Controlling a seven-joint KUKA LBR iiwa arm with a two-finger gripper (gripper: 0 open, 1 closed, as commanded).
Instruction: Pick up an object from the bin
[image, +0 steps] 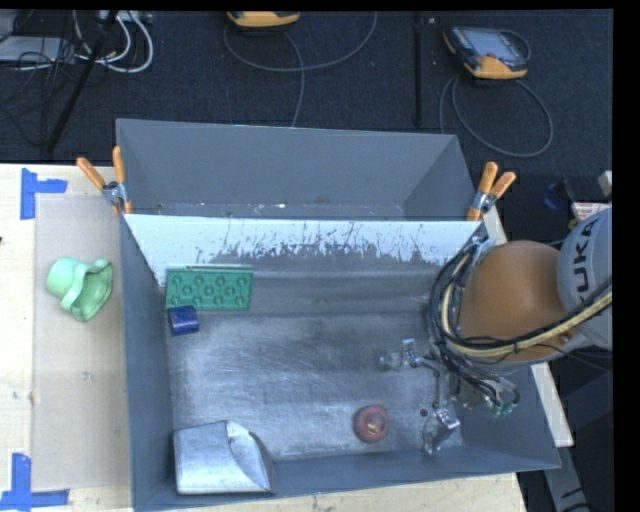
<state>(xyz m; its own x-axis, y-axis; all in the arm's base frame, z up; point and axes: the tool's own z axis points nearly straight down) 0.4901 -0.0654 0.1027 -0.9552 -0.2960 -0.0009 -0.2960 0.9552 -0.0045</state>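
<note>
Hovering low over the floor of the bin (300, 180): the claw (424, 396), close to the right wall and toward the near-right corner (near = bottom of the view). The arm comes in over the right rim, with the orange-brown wrist cover (512, 292) above the claw and black cables (445, 300) looped beside it.

Claw state: released. The fingers (404, 357) look spread apart, one toward the middle of the bin and the other toward the near wall. Only bare bin floor shows between them, so nothing is grasped.

Closest thing: a small reddish-brown round object (371, 424), flat on the floor by the near wall, right of centre. It sits just beside the claw's nearer finger, on its left, outside the gap. I can't tell whether they touch.

Rest of the bin, all well apart from the claw:
- green studded building plate (208, 290), far-left corner, at the foot of the far wall
- small blue block (183, 320), just below the plate's left end
- grey folded sheet-like piece (220, 458), near-left corner

A light green plastic thing (80, 288) lies outside the bin, past the left wall.
</note>
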